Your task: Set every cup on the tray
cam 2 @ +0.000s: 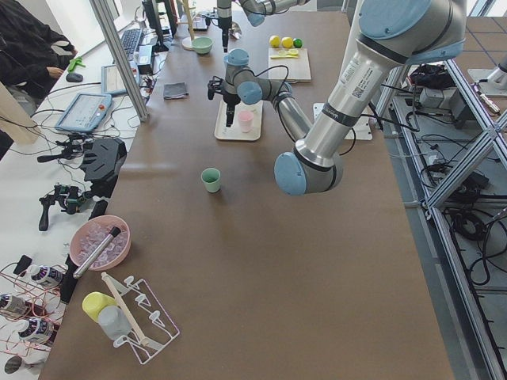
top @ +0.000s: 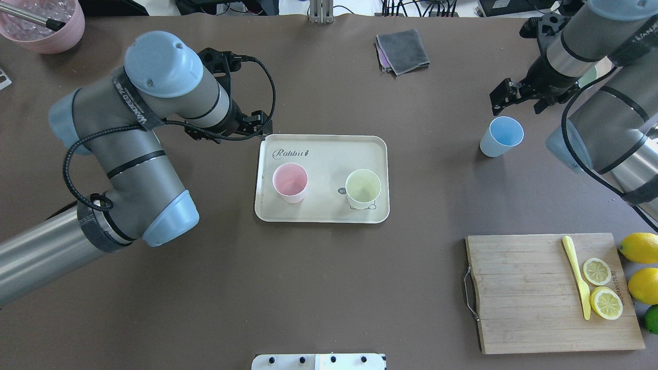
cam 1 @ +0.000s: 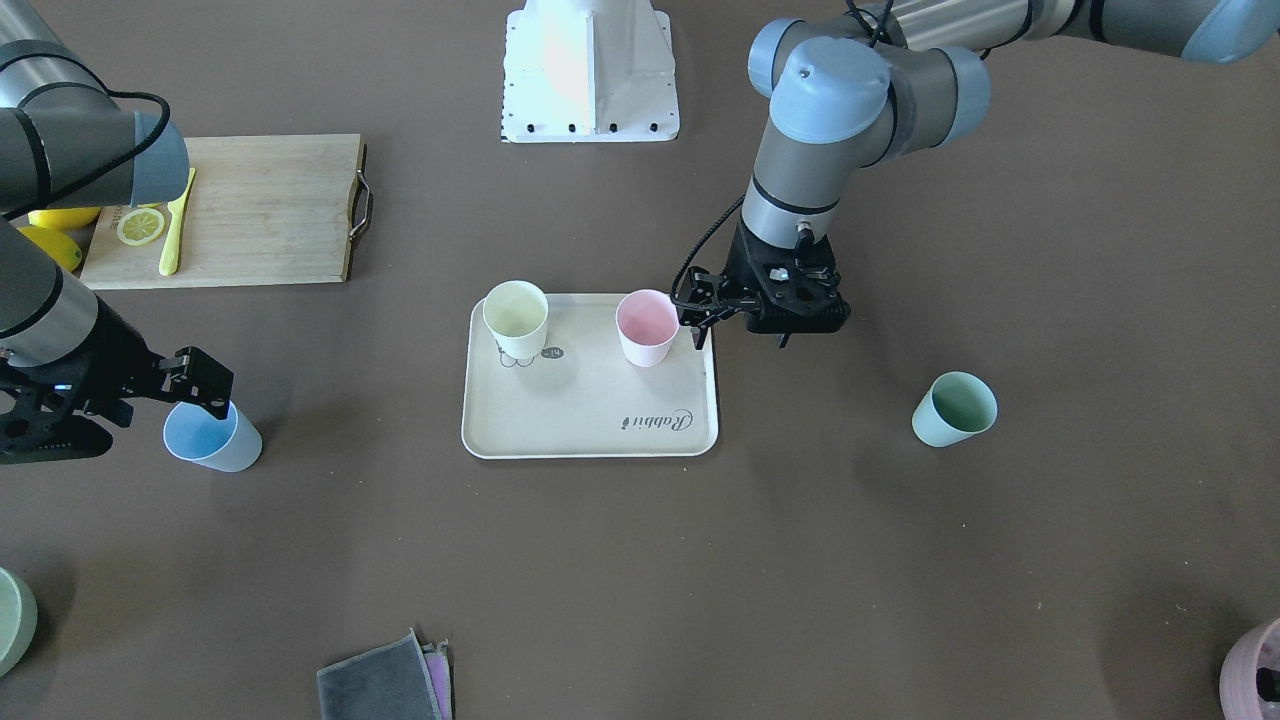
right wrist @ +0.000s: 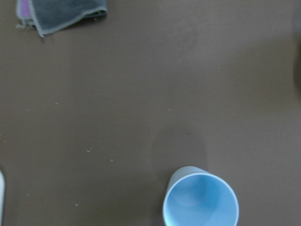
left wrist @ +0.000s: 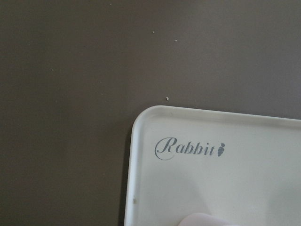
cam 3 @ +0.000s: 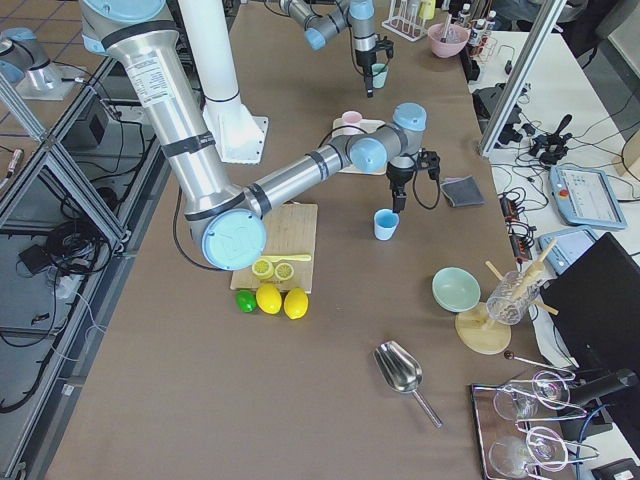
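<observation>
Though seemingly open, claw (cam 1: 700,322) beside cup (cam 1: 647,330).

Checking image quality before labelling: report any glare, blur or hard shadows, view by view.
Front-facing: the robot base is washed out by glare; the mint cup throws only a soft shadow. Left wrist: tray script sharp, pink cup rim at the bottom edge blurred. Right wrist: blue cup crisp, faint shadow beyond it.
</observation>
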{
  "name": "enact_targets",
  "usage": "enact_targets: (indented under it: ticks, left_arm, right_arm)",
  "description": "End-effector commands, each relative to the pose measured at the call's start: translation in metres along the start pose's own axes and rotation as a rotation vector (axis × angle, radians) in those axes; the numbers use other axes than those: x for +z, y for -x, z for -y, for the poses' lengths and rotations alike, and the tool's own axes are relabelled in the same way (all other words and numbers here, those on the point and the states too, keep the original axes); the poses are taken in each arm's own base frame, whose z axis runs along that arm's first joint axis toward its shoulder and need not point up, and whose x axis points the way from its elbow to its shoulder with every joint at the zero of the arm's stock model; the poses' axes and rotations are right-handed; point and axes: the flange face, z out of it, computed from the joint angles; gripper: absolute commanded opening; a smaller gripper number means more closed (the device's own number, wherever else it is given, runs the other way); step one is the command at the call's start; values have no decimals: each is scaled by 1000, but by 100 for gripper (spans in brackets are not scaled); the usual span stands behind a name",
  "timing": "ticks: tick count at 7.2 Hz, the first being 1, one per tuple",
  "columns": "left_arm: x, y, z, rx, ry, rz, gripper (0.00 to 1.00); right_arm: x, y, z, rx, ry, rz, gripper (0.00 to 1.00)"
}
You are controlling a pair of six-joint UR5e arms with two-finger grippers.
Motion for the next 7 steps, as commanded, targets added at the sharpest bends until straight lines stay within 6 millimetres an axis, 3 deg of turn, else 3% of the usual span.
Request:
enact_targets:
  ticks: [1, 3, 5, 6, 7]
  left_arm:
    - [-24, 19, 19, 36, 14, 24, 97]
    - [-26, 20, 22, 39, 9, 24, 97]
    - [-29, 23, 26, 36, 3, 26, 97]
    - [-37, 31, 36, 54, -11, 27, 97]
    - [-46, 48, 49, 64, -3, 28, 97]
  right_arm:
    - [36, -46, -15, -32, -25, 24, 100]
    - [38, -50, -19, -22, -18, 25, 100]
    - [51, -46, -16, -23, -5, 11, 97]
    - [57, -39, -20, 5, 5, 13, 76]
    - [62, -29, -25, 20, 14, 17, 35]
